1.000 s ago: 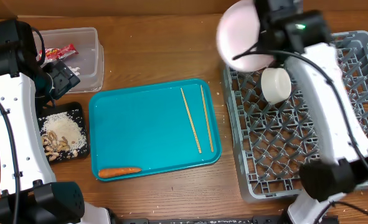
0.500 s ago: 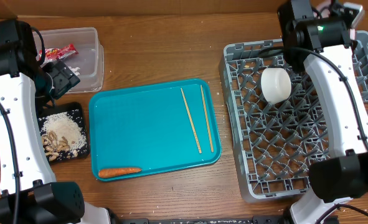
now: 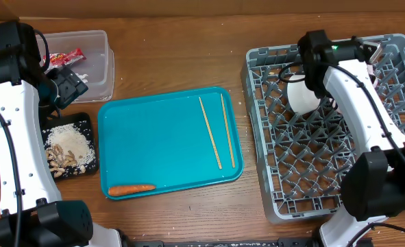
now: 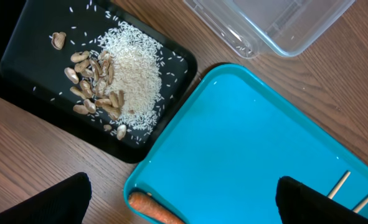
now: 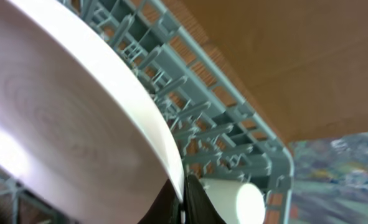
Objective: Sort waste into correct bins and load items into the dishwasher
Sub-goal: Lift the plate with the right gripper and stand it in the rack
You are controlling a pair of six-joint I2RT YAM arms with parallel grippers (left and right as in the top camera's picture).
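Observation:
My right gripper [image 5: 184, 200] is shut on the rim of the pale pinkish-white plate [image 5: 65, 112], held tilted over the back of the grey dish rack [image 3: 325, 171]; from overhead the gripper [image 3: 373, 53] is at the rack's back right. One white bowl [image 3: 301, 96] lies in the rack and also shows in the right wrist view [image 5: 236, 200]. I see no second bowl. My left gripper [image 4: 184, 205] is open and empty above the black tray; the carrot [image 4: 152, 210] lies in the teal tray's front left corner [image 3: 130, 189]. Two chopsticks [image 3: 219, 132] lie on the teal tray.
The black tray [image 3: 86, 118] holds rice [image 4: 137, 68] and nut scraps [image 4: 93, 87]. The clear tub [image 3: 106, 68] at the back left holds the red wrapper [image 3: 65, 57] and a white tissue [image 3: 79, 77]. The teal tray [image 3: 168, 144] sits mid-table.
My right arm has carried the plate from above the rack's back left corner to the right and down over the rack's back. The left arm has not moved.

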